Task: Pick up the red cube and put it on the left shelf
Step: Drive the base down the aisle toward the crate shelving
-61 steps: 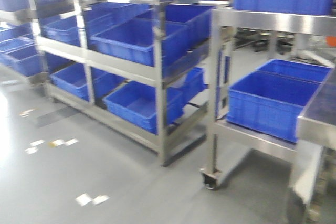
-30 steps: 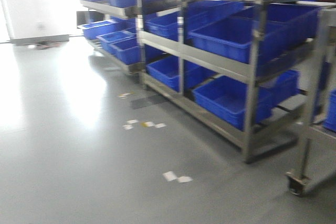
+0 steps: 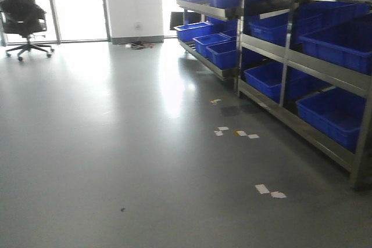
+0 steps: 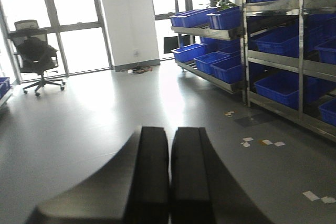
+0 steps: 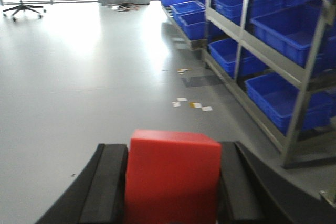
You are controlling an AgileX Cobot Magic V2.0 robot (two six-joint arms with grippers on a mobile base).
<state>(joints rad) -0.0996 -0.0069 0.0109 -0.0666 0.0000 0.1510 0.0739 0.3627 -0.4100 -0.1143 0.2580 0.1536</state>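
As the view swings from shelves (image 3: pixel 325 68) to open floor (image 3: pixel 116 143), right hand (image 5: pixel 173 192) carries red cube (image 5: pixel 170 174) clamped; left hand (image 4: pixel 169 177) together.

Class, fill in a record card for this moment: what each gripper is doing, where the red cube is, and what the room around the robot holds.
Right gripper: shut on the red cube, clamping two opposite sides
Left gripper: shut, nothing in it
Cube status: carried, not yet on a shelf
Shelving: steel racks holding blue bins, along the right of the front view
Floor: grey, with small white scraps near the racks
Background: black office chair by the windows
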